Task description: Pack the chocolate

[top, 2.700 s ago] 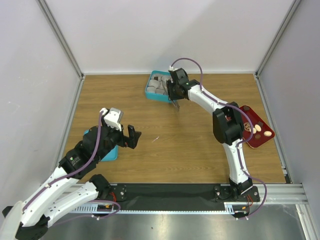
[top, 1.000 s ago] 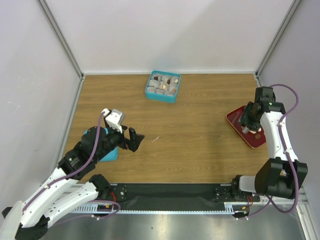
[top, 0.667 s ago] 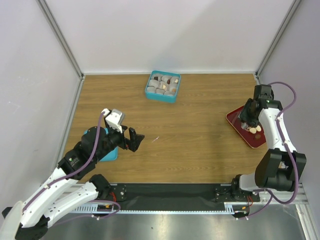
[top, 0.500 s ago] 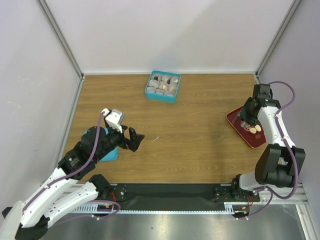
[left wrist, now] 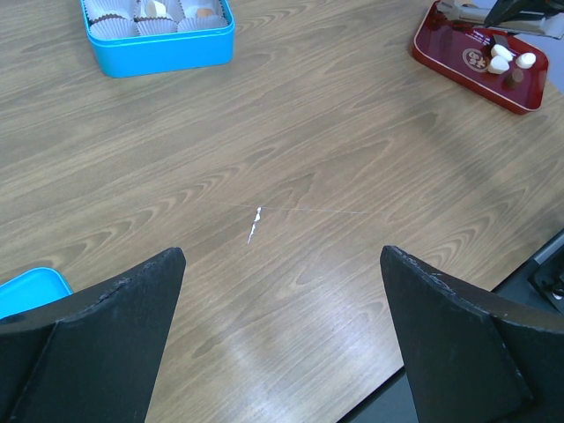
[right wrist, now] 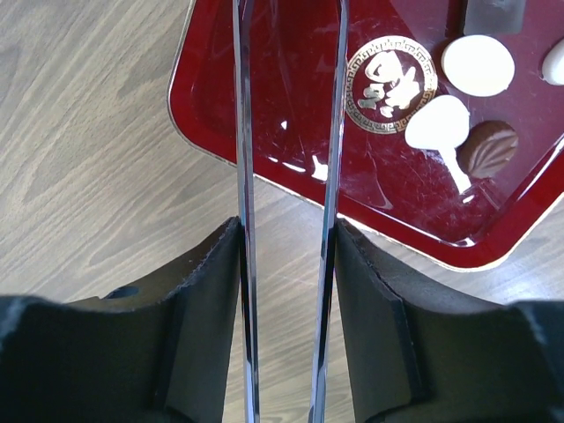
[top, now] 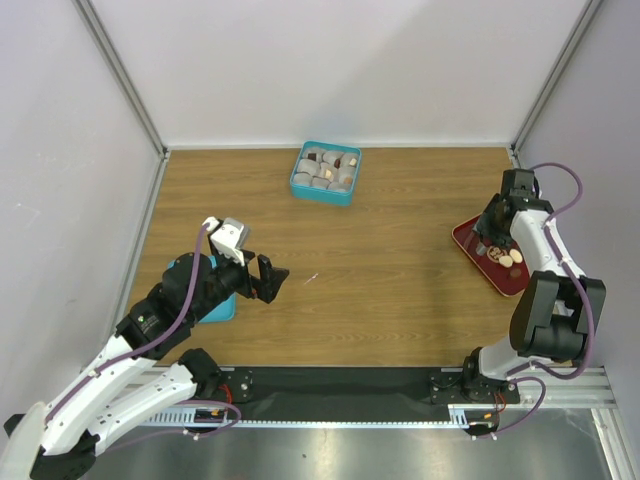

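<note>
Right fingers (right wrist: 207,300) hold tweezers (right wrist: 241,132) over tray (right wrist: 211,97); left fingers (left wrist: 115,317) wide, idle. Centre the tips astride one chocolate (right wrist: 438,122), then squeeze gently.

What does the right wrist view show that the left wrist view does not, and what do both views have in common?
Only the right wrist view: the tweezers up close, both metal arms clamped between the fingers of the right gripper and reaching over the red tray. Only the left wrist view: the teal box with its paper cups, the corner of a second teal piece, and the left gripper, open and empty. Both: the tweezers, the red tray, the chocolate pieces on it, and the wooden table.
</note>
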`<action>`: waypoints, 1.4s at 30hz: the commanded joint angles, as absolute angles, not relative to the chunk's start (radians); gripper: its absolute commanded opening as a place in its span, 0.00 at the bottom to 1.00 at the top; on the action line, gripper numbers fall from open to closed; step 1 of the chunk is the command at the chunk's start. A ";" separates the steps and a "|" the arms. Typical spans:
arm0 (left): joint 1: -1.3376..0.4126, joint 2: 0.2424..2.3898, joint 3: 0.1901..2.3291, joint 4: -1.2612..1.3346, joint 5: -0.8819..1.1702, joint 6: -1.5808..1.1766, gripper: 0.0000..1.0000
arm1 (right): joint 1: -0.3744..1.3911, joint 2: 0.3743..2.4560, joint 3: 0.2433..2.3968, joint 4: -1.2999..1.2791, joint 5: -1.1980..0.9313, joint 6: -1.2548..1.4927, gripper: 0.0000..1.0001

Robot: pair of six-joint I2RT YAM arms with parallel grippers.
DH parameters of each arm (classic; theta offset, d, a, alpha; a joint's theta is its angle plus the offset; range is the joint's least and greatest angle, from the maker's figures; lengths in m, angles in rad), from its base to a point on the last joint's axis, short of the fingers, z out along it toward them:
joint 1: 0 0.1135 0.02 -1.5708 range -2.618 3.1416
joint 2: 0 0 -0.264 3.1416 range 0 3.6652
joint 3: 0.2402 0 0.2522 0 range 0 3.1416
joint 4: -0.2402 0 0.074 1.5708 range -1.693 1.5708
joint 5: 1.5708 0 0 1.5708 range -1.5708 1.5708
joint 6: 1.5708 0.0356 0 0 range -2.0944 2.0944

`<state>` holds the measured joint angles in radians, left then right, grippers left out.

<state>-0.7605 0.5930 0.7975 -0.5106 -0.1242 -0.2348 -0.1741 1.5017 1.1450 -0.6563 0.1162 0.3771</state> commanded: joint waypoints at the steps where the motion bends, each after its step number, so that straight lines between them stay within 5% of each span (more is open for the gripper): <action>1: -0.755 0.595 0.798 -0.479 -0.121 -0.219 1.00 | -0.179 1.517 1.144 -0.603 0.138 0.374 0.49; 42: -0.749 0.601 0.798 -0.480 -0.120 -0.222 1.00 | -0.178 1.434 1.196 -0.710 0.129 0.330 0.40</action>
<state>-0.7559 0.6022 0.7975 -0.5106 -0.1257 -0.2348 -0.1741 1.4960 1.1465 -0.6586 0.1158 0.3313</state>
